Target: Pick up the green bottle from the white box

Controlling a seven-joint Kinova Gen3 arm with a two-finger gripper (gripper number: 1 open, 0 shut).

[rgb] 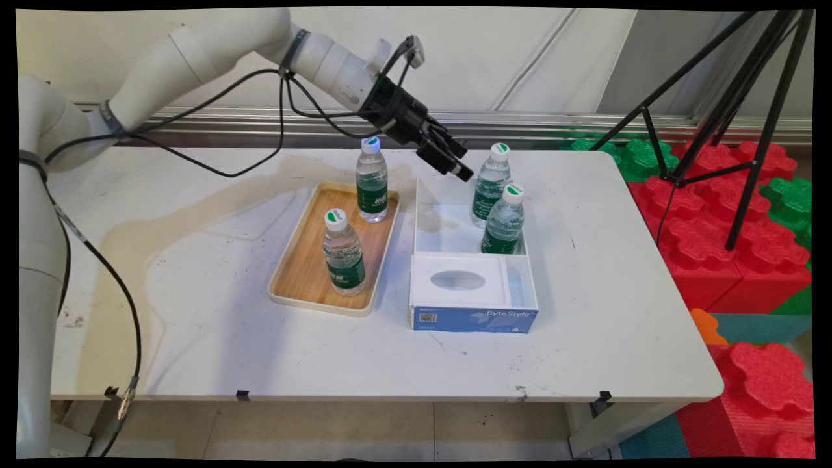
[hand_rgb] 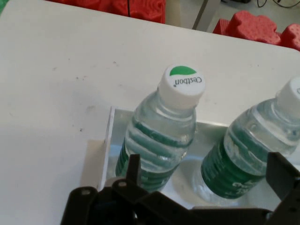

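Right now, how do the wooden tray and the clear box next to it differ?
The wooden tray is shallow, tan inside with a cream rim; the clear box has tall see-through walls and a blue front strip. The tray is one open surface; the box is split into compartments, with a white oval-slotted insert in front. The gripper hangs over the box's far edge, not over the tray. Each holds two upright water bottles.

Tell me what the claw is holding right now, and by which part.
Nothing. The claw hangs open in the air above the clear box, short of the two water bottles standing in it, with nothing between its fingers.
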